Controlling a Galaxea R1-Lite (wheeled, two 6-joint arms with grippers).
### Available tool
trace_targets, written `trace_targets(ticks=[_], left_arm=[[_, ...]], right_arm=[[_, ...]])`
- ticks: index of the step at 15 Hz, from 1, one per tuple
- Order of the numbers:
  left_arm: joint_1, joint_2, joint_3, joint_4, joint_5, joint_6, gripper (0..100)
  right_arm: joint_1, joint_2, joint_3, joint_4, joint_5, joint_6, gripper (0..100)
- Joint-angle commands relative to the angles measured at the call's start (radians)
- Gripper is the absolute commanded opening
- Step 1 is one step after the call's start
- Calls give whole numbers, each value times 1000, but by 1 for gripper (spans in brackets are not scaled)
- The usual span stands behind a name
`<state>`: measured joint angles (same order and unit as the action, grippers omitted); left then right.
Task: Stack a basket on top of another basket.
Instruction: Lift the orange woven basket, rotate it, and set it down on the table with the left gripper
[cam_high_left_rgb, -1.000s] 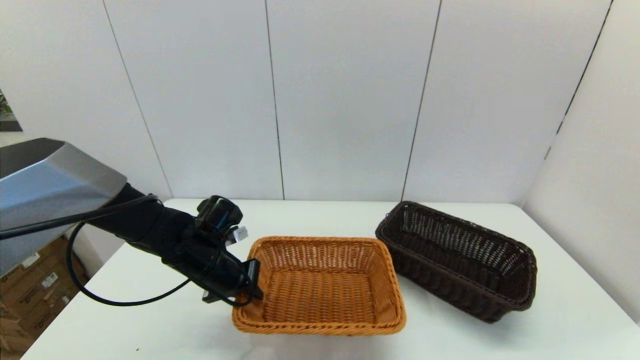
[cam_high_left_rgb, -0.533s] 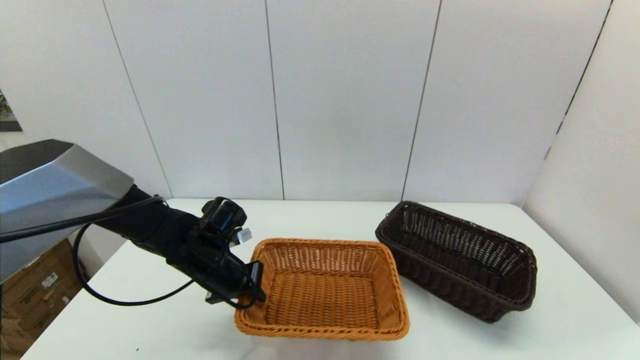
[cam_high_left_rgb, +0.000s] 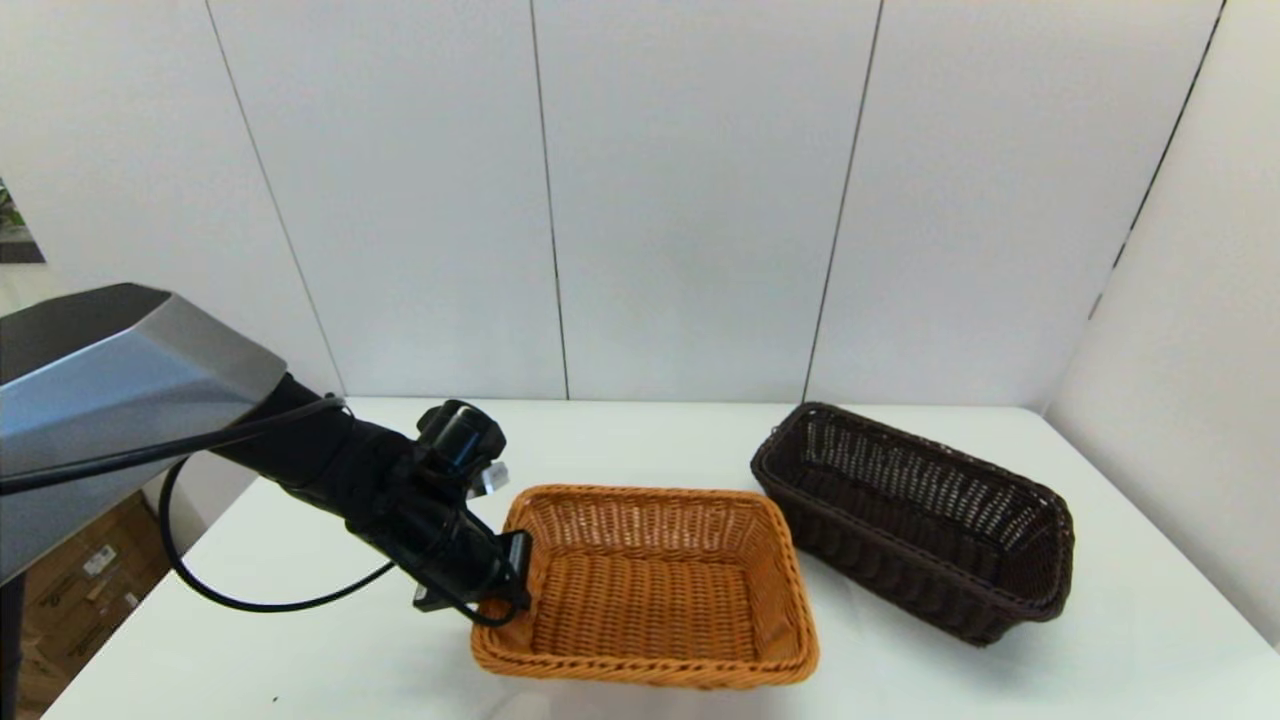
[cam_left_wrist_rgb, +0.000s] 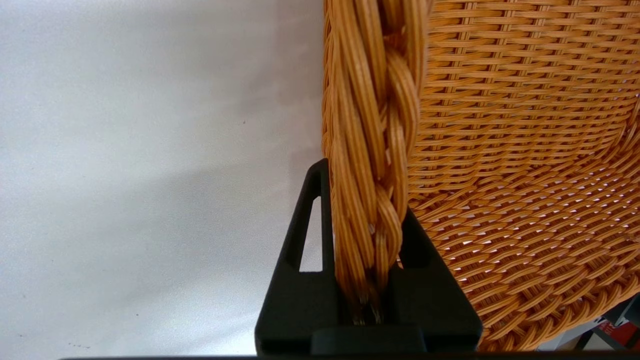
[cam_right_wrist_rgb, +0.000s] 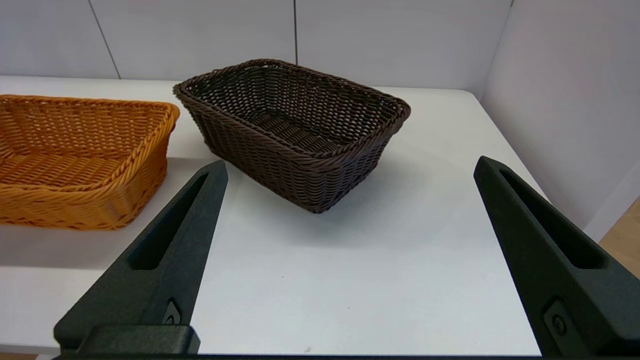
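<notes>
My left gripper (cam_high_left_rgb: 515, 575) is shut on the braided rim of the orange-tan basket (cam_high_left_rgb: 650, 600) at its left end. In the left wrist view the rim runs between the two black fingers (cam_left_wrist_rgb: 300, 240) of that gripper (cam_left_wrist_rgb: 362, 195), with the orange-tan basket's (cam_left_wrist_rgb: 525, 150) woven inside beyond them. The dark brown basket (cam_high_left_rgb: 915, 520) stands by itself at the right, set at an angle, its near-left corner close to the orange one. My right gripper (cam_right_wrist_rgb: 350, 165) is open and holds nothing. It faces the dark brown basket (cam_right_wrist_rgb: 295, 125) from the table's front, with the orange-tan basket (cam_right_wrist_rgb: 75, 150) off to one side.
The white table (cam_high_left_rgb: 300, 650) ends just in front of the orange-tan basket. White wall panels (cam_high_left_rgb: 700, 200) close the back and the right side. Cardboard boxes (cam_high_left_rgb: 60, 570) sit on the floor beyond the table's left edge.
My left arm has shifted a little right and toward the front edge, dragging the orange-tan basket with it. The dark brown basket has stayed put.
</notes>
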<state>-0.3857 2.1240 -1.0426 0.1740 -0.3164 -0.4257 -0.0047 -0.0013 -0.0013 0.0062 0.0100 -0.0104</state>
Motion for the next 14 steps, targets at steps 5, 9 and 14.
trace_targets(ticks=[5,9,14], left_arm=[[1,-7,-8,36,-7,1,0],[2,-16,-8,47,-30,5,0],[4,-13,-10,45,-29,4,100]], right_arm=[[0,1,1,0,1,0,100],[0,1,0,0,1,0,100],[0,1,0,0,1,0,100]])
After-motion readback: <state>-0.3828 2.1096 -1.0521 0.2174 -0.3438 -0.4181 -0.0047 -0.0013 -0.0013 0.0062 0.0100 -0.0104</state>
